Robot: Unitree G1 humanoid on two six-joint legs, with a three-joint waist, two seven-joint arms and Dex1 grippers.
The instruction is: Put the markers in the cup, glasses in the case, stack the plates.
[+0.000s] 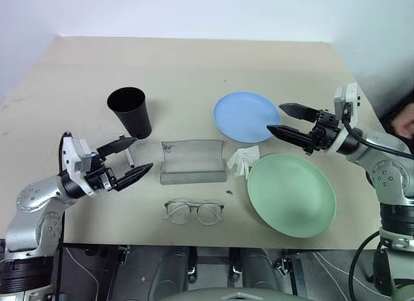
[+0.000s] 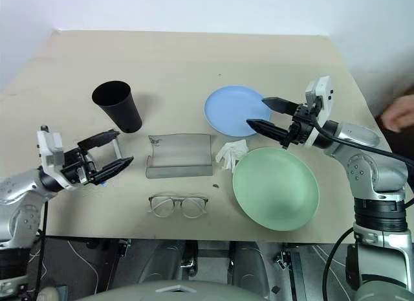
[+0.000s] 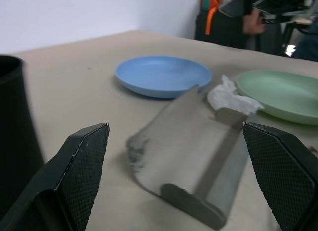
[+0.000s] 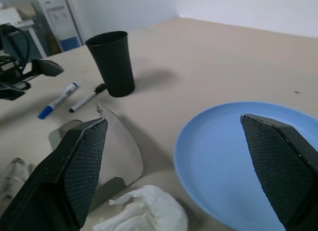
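Left gripper [image 1: 131, 156], jaws spread and empty, hovers near the table's [image 1: 194, 61] left edge over the markers [image 4: 74, 98], beside the black cup [image 1: 131, 111]. Right gripper [image 1: 279, 119], jaws also apart, hangs over the blue plate [image 1: 242, 116]; open case [image 1: 192, 161] and glasses [image 1: 193, 211] lie between them, toward the near edge.

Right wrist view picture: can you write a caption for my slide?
Open right gripper hovers over the blue plate, with the black cup, two markers and crumpled tissue on the table.

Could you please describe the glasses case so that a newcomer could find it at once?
Start at the black cup on the table's left half. Right of it, ahead of the glasses, lies the case, lid open. It is the one grey, rectangular thing; the plates beyond are round.
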